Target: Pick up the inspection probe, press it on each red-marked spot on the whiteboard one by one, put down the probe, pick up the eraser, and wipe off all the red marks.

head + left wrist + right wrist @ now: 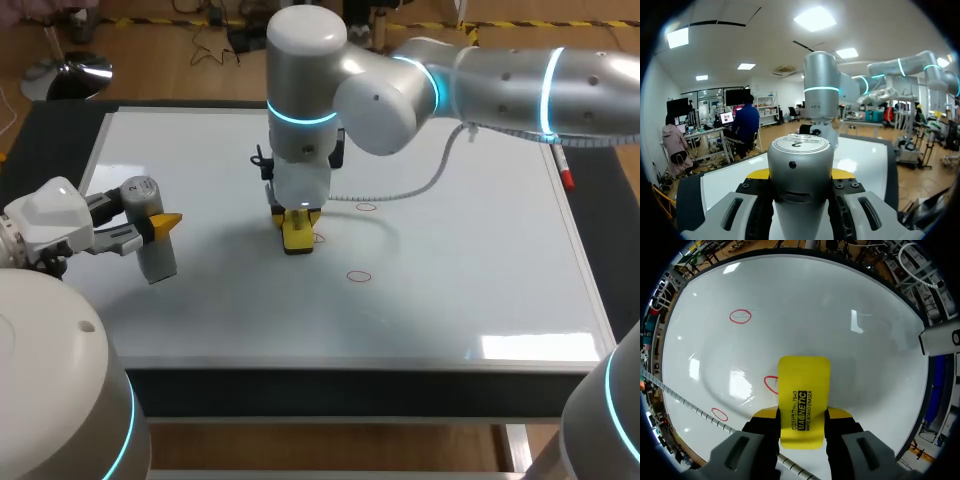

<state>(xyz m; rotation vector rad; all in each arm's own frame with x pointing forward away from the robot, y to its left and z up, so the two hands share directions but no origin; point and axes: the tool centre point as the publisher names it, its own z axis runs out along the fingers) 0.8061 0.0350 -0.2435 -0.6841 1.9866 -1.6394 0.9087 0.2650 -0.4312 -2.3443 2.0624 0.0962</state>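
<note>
A large white rectangular whiteboard (pixel 480 290) lies flat on the dark surface (pixel 45 140) and covers most of it. Three red oval marks (pixel 358 276) are drawn on its middle part.

The right arm comes in from the right and reaches past the middle of the board. Its right pincer (pixel 802 415) points down at the board and is clamped on a flat yellow rectangular whiteboard eraser (pixel 804 390), with one yellow-tipped finger on each long side. The eraser sticks out ahead of the fingers, and its far end covers one edge of the middle mark (pixel 771 384). I cannot tell whether the eraser presses on the board or hangs just above it. The far mark (pixel 366 207) lies just beyond the eraser toward the right. The near mark (pixel 358 276) lies toward the front edge, apart from the eraser. Both are whole and uncovered.

The left arm is at the left side. Its left pincer (pixel 801 174) grips a grey metal cylindrical inspection probe (pixel 157 262) around its middle, with the fingers touching it from both sides. The probe stands nearly upright over the left part of the board, well apart from the marks and the eraser.

A white coiled cable (pixel 425 183) hangs from the right arm over the board. A white marker pen with a red cap (pixel 565 172) lies at the board's right edge.
</note>
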